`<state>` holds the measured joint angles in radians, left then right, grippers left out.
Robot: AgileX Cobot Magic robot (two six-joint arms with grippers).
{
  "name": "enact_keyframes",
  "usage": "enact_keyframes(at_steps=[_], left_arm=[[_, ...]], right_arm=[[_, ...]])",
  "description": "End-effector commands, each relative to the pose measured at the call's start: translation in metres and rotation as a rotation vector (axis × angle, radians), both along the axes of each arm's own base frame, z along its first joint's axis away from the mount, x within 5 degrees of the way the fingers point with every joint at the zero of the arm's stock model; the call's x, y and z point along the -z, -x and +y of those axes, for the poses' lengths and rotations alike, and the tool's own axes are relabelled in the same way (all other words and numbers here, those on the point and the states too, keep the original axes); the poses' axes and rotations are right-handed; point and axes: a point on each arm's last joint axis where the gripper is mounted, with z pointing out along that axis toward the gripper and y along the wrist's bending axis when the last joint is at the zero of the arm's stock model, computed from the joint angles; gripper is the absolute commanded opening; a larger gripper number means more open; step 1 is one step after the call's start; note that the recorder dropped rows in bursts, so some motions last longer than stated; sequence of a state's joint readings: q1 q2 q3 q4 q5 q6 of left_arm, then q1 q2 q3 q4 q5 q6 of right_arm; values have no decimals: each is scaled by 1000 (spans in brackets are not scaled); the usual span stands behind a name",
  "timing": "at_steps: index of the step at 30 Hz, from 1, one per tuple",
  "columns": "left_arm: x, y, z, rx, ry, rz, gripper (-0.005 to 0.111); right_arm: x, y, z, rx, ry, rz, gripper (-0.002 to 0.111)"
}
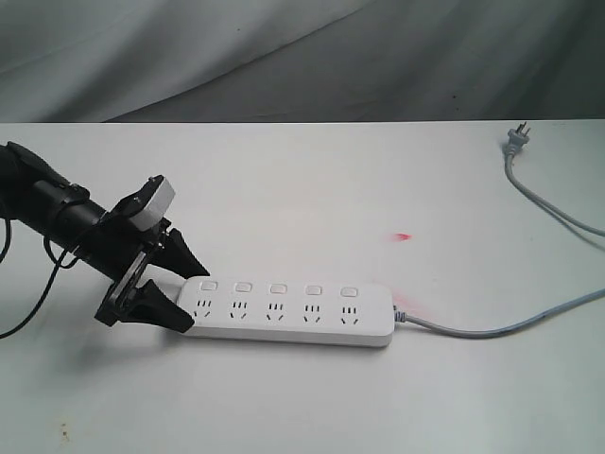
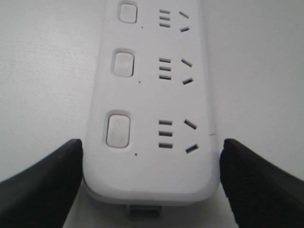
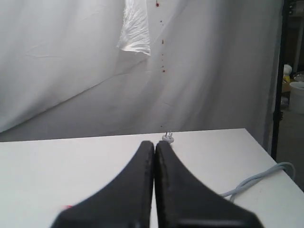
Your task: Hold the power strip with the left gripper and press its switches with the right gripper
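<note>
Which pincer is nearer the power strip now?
Left. The left pincer clasps the end of the power strip, one finger against each side. The right pincer, shut, hangs above the table, the strip outside its view.

White table (image 1: 284, 170), grey cloth backdrop (image 1: 284, 57), small red mark (image 1: 404, 236)

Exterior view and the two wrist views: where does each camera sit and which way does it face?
Exterior: off the arms, looking down across the table at the power strip; left gripper shows.
Left wrist: on the left arm, looking along the strip's buttons; both fingers flank its end.
Right wrist: on the right arm, facing the grey curtain; shut right gripper shows.
Shared: exterior and right wrist both see the plug and cord.
</note>
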<state>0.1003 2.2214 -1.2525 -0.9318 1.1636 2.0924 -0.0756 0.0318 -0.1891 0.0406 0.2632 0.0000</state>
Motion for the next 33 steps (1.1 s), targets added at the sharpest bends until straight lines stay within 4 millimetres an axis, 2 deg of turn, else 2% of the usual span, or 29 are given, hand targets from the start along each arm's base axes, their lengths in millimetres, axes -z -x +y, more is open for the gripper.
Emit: enact_keyframes(at_steps=[1, 4, 7, 13, 18, 33], left_arm=[[9, 0, 3, 2, -46, -6, 49], [9, 0, 3, 2, -46, -6, 49], [9, 0, 3, 2, -46, -6, 49], [9, 0, 3, 2, -46, -6, 49], [9, 0, 3, 2, -46, -6, 49], [9, 0, 3, 2, -46, -6, 49]], right_arm=[[30, -5, -1, 13, 5, 3, 0], [52, -8, -1, 13, -8, 61, 0], [58, -8, -1, 12, -7, 113, 0], [58, -8, -1, 12, -3, 118, 0], [69, -5, -1, 9, -12, 245, 0], [69, -5, -1, 8, -14, 241, 0]])
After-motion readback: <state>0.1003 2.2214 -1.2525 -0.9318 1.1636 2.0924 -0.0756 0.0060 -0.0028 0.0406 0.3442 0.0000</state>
